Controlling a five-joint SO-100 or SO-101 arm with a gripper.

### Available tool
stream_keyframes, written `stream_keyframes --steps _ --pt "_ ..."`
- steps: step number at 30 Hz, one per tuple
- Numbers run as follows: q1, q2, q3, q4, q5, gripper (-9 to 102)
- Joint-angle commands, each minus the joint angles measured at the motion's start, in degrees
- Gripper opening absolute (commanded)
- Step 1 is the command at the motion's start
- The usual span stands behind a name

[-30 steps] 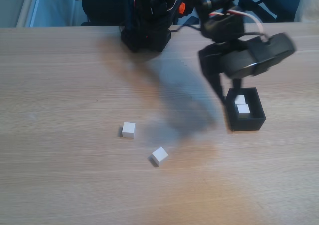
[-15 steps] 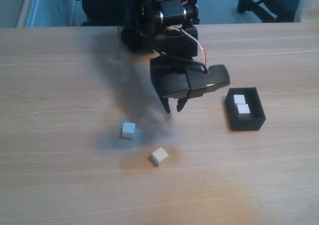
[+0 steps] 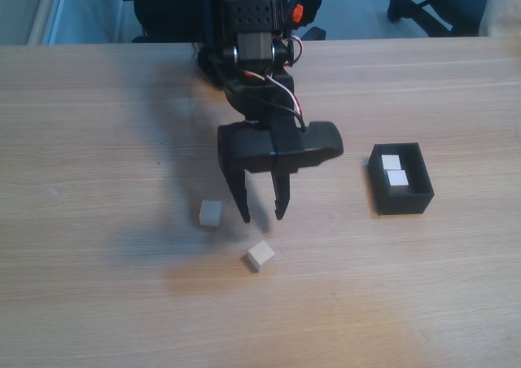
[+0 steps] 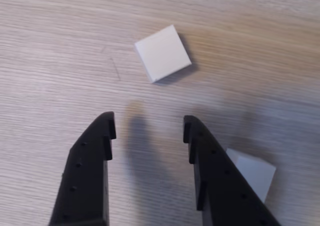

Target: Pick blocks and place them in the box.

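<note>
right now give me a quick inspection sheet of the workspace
surface: light wood-grain table, bare apart from the job's things
job's things: black box at right in the fixed view, open-topped, holding two white blocks; two more white blocks loose on the table, one left of the hand, one nearer the camera, turned at an angle
clutter: nothing seen
hand: the hand open, empty, pointing down between the two loose blocks, touching neither; in the wrist view the angled block lies ahead of the fingertips
cables: red and white wires on the arm
surroundings: chair base and dark shapes beyond the table's far edge
</note>
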Motion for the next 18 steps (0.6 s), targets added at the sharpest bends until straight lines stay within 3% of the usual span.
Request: stream_keyframes --steps 1,18 --pt "1.58 -2.72 -4.39 -1.76 -0.35 15" --pt "2.72 -12.92 -13.71 -1.85 -2.64 20"
